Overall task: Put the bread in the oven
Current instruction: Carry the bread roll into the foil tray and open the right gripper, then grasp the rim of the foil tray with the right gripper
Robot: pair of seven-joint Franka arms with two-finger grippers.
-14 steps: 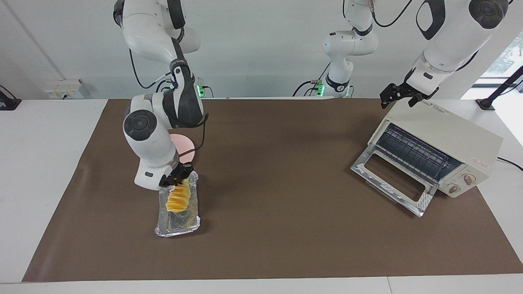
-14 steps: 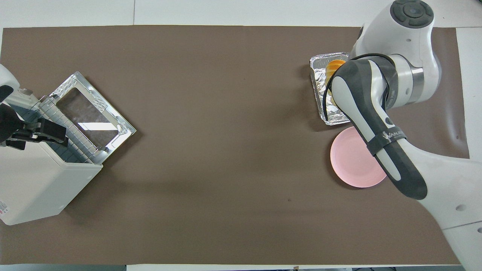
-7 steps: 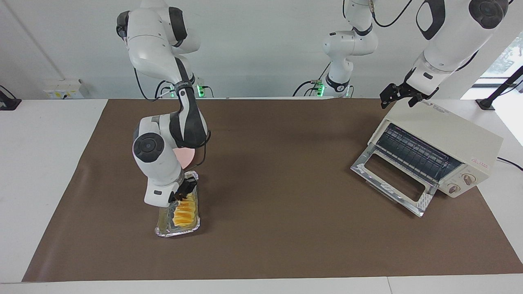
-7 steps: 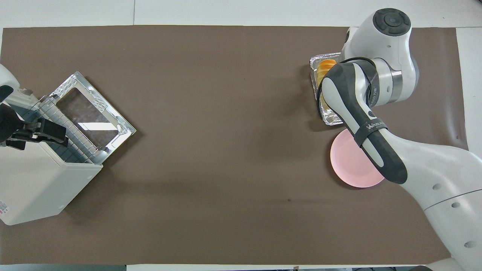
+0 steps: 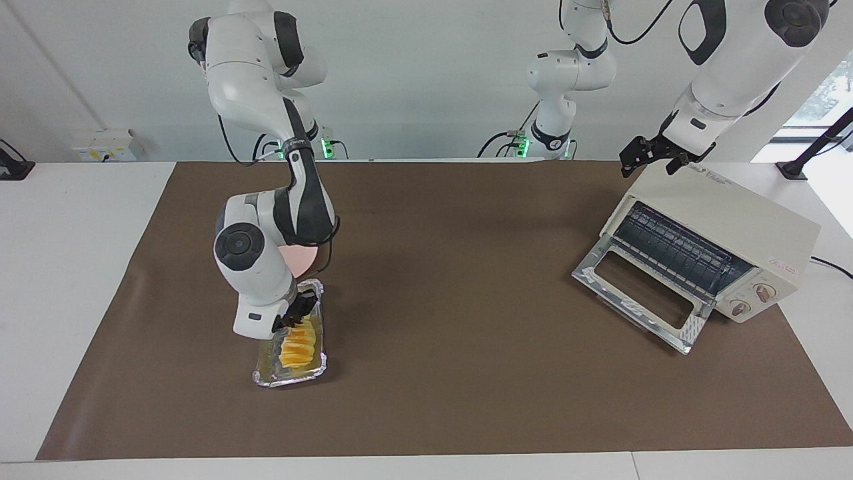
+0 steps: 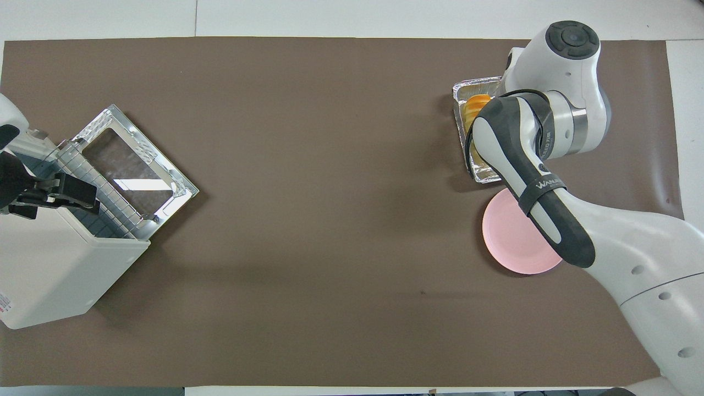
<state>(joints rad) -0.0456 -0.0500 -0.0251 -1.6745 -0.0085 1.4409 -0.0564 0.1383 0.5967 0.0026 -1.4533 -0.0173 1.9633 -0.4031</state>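
At the right arm's end of the table, the right gripper (image 5: 293,318) is down low in the foil tray (image 5: 291,375), at the end of the bread (image 5: 298,345) that is nearer to the robots. Its fingers are dark and half hidden by the wrist, so I cannot tell whether they are apart or closed, nor whether they touch the loaf. The bread, golden and ridged, lies lengthwise inside the tray, now lowered onto the tray floor as far as one can see. In the overhead view the arm covers most of the tray, and only one orange end of the bread (image 6: 477,102) shows. A pink plate (image 5: 301,259) sits just beside the tray, nearer to the robots, partly hidden by the arm. The brown mat (image 5: 453,267) covers the middle of the table. At the left arm's end stands the oven (image 5: 716,243), with its glass door dropped open onto the mat and the wire rack visible. The left gripper (image 5: 650,157) waits over the top corner of the oven; its fingers seem to be spread apart.
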